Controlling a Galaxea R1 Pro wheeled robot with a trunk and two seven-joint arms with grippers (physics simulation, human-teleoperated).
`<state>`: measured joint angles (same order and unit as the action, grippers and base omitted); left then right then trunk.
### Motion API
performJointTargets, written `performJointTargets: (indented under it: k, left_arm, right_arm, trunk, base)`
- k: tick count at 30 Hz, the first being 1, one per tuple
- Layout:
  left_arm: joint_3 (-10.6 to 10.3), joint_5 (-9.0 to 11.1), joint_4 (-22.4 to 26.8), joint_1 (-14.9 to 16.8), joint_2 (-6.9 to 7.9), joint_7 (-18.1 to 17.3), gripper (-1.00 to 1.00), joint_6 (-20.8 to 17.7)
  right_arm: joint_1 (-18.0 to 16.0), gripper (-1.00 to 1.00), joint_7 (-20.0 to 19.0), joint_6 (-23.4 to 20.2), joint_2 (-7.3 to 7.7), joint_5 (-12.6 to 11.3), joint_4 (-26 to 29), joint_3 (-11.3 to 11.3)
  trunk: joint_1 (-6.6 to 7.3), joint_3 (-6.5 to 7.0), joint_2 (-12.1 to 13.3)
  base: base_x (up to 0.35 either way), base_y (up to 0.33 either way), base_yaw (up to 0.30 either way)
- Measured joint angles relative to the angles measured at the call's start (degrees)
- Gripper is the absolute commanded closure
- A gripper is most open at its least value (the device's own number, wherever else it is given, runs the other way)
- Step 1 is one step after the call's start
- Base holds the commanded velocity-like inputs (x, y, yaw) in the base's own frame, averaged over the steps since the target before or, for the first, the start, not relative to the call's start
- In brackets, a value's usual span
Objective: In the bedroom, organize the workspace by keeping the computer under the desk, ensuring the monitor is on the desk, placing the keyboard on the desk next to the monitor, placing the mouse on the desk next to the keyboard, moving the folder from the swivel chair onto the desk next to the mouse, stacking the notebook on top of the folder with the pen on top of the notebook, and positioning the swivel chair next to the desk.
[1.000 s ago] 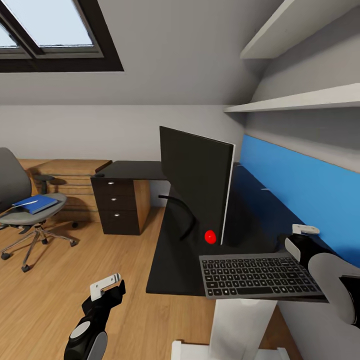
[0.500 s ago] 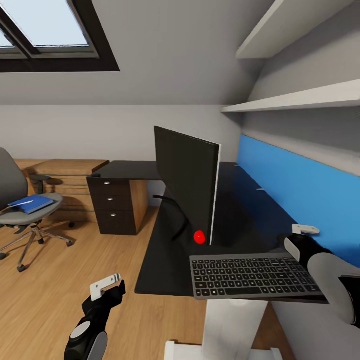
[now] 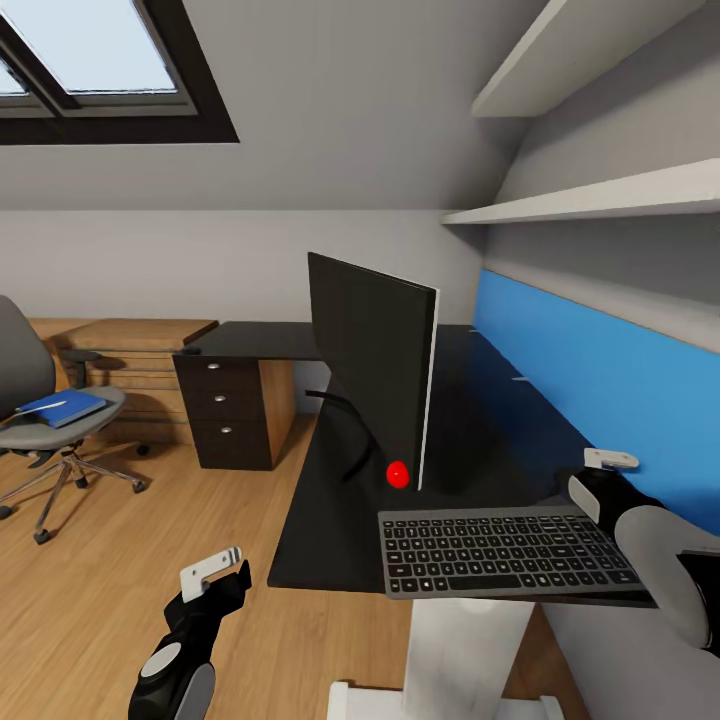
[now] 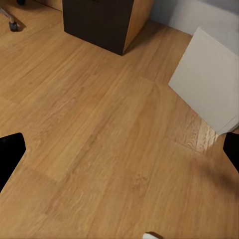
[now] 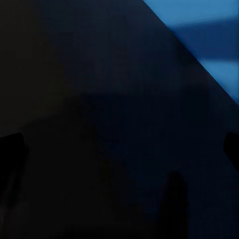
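1 keyboard (image 3: 505,553) on black desk (image 3: 330,520)

Even, soft daylight from the skylight (image 3: 90,55) — right wrist view dark, murky.

A light brown wooden floor (image 4: 99,149) lies below. A dark brown drawer box with a lighter wood side (image 4: 102,20) stands on it. Near it is a flat white-grey box (image 4: 209,84). A small chair wheel (image 4: 13,25) peeks in.

The swivel chair (image 3: 40,420) is cut off at the frame edge; right gripper (image 3: 610,462) fingers seem hidden.
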<state>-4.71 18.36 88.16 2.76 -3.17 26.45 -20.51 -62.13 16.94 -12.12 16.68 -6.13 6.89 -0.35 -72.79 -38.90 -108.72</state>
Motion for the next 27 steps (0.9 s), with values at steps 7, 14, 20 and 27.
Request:
performJointTargets:
  k: [7,14,20,27]
  left_arm:
    - [-0.05,-0.04,-0.01,0.01,0.00,0.10,-1.00,0.01]
    - [-0.03,-0.25,0.00,0.01,0.01,0.19,-1.00,-0.02]
    - [-0.02,-0.33,0.00,0.00,0.01,0.18,-1.00,-0.05]
    - [-0.02,-0.33,0.00,-0.01,0.01,0.13,-1.00,-0.05]
  right_arm:
    - [-0.01,-1.00,0.03,-0.03,-0.07,0.06,-0.01,0.06]
    - [-0.01,-1.00,0.00,0.01,-0.07,0.04,-0.04,0.07]
    - [-0.01,-1.00,0.00,0.02,-0.08,0.06,-0.05,0.08]
    - [-0.01,-1.00,0.02,0.03,-0.09,0.10,-0.06,0.12]
  trunk:
    - [-0.01,0.00,0.00]
    - [0.00,0.00,0.00]
    - [0.00,0.00,0.00]
    - [0.00,0.00,0.00]
  base:
    - [-0.021,-0.103,0.000]
    - [-0.024,-0.103,0.000]
    - [-0.004,-0.018,0.000]
    - [-0.007,-0.009,0.000]
